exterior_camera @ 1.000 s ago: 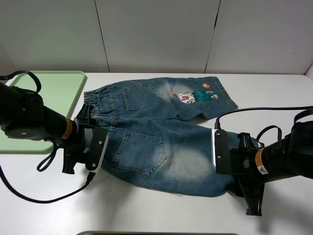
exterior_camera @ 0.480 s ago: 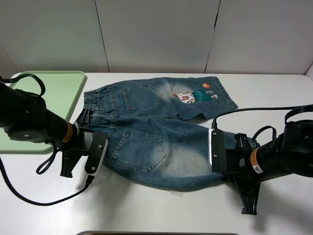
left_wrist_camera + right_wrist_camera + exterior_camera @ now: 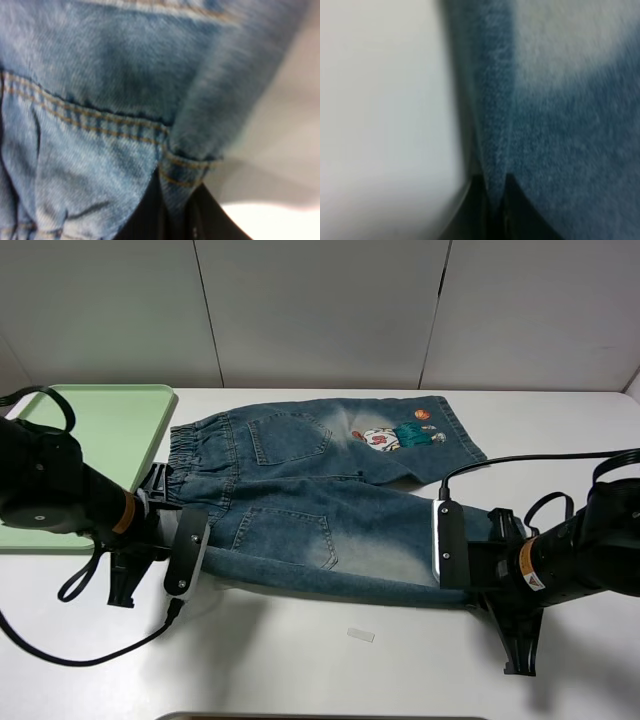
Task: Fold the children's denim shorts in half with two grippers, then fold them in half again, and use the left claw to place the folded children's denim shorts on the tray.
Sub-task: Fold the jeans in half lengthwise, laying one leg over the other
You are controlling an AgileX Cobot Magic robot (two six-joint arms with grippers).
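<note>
The shorts (image 3: 320,480) lie spread mid-table (image 3: 300,670), with their 6 o'clock edge raised. The left claw (image 3: 172,205) is clamped on that edge at 8 o'clock and the right claw (image 3: 494,200) at 4 o'clock. The tray (image 3: 100,430) sits at 9 o'clock.

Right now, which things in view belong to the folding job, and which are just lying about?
Job: faded blue children's denim shorts; pale green rectangular plastic tray; black left end effector and black right end effector, each clamped on the shorts.
Lying about: small white scrap on the white table.
</note>
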